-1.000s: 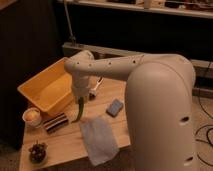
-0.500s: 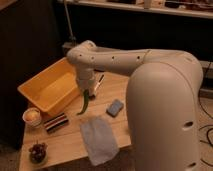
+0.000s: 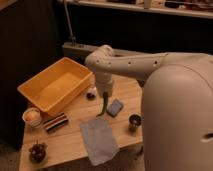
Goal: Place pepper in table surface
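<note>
My gripper (image 3: 105, 95) points straight down over the middle of the table, just right of the yellow bin. It is shut on the top end of the pepper (image 3: 103, 108), a slim green chili that hangs down from it. The pepper's lower tip shows against the table surface (image 3: 75, 131), between the far edge of the grey cloth (image 3: 100, 141) and a small blue-grey block (image 3: 115, 107). I cannot tell whether the tip touches the wood or how high above it it hangs. My white arm (image 3: 165, 80) fills the right side of the view.
A yellow plastic bin (image 3: 56, 87) stands at the table's back left. A white bowl (image 3: 32, 117), a striped block (image 3: 55, 122) and a dark clump (image 3: 37, 151) lie along the left edge. A small dark cup (image 3: 134, 122) stands right of the blue-grey block, a small round object (image 3: 91, 93) beside the bin.
My gripper has moved right, away from the bin toward the table's middle, carrying the pepper, which now hangs by the blue-grey block.
</note>
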Motion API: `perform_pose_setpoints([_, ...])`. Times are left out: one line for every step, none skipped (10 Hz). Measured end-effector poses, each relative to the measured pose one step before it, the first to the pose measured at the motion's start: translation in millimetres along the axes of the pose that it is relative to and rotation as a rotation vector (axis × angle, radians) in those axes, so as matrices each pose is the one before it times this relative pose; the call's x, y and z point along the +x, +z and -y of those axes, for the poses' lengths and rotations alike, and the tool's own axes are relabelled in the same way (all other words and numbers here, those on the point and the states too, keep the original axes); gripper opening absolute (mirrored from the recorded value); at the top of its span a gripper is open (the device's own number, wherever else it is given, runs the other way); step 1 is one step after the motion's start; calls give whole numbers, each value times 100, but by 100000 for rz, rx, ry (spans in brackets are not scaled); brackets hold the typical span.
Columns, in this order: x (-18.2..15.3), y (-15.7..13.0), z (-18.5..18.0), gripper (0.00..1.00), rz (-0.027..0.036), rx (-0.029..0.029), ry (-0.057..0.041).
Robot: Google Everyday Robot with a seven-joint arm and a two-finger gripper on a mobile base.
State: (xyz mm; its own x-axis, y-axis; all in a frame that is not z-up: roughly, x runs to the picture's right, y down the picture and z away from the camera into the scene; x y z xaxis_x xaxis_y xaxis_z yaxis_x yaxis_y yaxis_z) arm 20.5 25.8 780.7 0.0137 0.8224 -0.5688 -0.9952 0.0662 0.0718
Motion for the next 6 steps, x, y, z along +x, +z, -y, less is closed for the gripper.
perform_pose_setpoints([337, 267, 2974, 0, -639, 3461, 4084])
perform_pose_setpoints([332, 526, 1942, 0, -1069, 2069, 2894])
perform_pose_setpoints([392, 762, 1471, 0, -1508, 1367, 2372])
perform_pose_setpoints([616, 1284, 1239, 0, -2238, 889, 2295])
perform_pose_setpoints([643, 1806, 780, 0, -2412, -274, 2713])
perform_pose_setpoints([761, 1893, 325, 0, -2515, -502, 1990])
